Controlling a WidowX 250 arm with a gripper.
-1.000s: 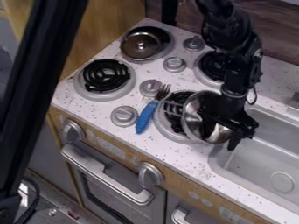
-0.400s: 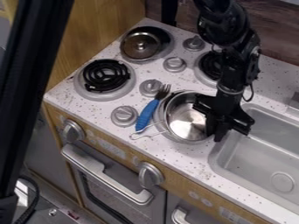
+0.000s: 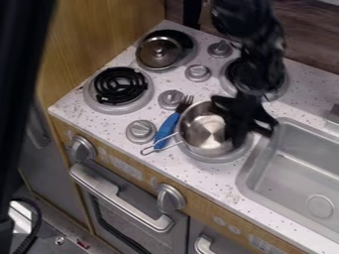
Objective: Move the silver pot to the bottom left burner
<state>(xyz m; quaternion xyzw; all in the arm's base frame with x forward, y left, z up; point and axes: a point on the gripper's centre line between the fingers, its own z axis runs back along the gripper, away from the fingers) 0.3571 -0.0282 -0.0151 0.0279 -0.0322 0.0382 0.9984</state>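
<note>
My gripper [image 3: 240, 130] is at the right side of the silver pot [image 3: 197, 130], shut on its rim. The pot stands nearly level over the front right burner [image 3: 215, 158], set a little toward the back left of that burner's ring. Its wire handle points left and crosses the blue handle of a fork [image 3: 163, 133]. The bottom left burner [image 3: 120, 86], a black coil in a grey ring, has nothing on it. Where the fingers meet the rim is partly hidden by the dark gripper.
A metal lid [image 3: 159, 52] lies on the back left burner. Grey knobs [image 3: 141, 131] stand between the burners. The back right burner [image 3: 275, 92] is partly behind the arm. The sink [image 3: 291, 173] is at right.
From a steep tilt the pot has come nearly level, its handle swinging down to the front left. Pot and gripper have then shifted slightly left and toward the back.
</note>
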